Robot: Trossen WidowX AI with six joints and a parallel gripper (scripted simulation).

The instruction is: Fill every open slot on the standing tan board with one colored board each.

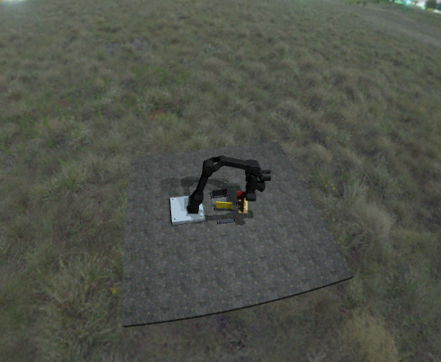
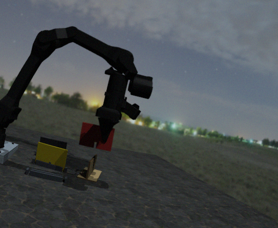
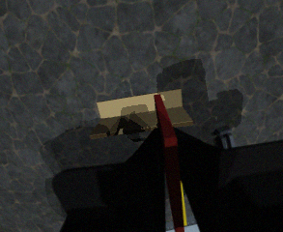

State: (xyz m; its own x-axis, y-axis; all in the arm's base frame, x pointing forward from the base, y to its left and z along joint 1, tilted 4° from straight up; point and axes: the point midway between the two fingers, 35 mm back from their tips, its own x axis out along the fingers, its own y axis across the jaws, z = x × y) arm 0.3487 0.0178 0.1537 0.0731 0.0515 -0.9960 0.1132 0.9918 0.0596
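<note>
spanning the whole work area: dark stone-patterned table top, grass beyond its edges.

black arm on a pale base plate, arched up and over, wrist pointing down.

gripper closed on the red board, which hangs upright in the air, slightly tilted in the exterior view. its notch faces down. it is above the tan board's level, apart from it, and crosswise to it in the wrist view.

yellow board upright in its holder. black board also upright, behind the yellow 1 in the exterior view.

tan board standing on a flat tan foot. its slots are too dark and small to count.

low grey holder near the yellow board, on the side opposite the black 1.
</note>
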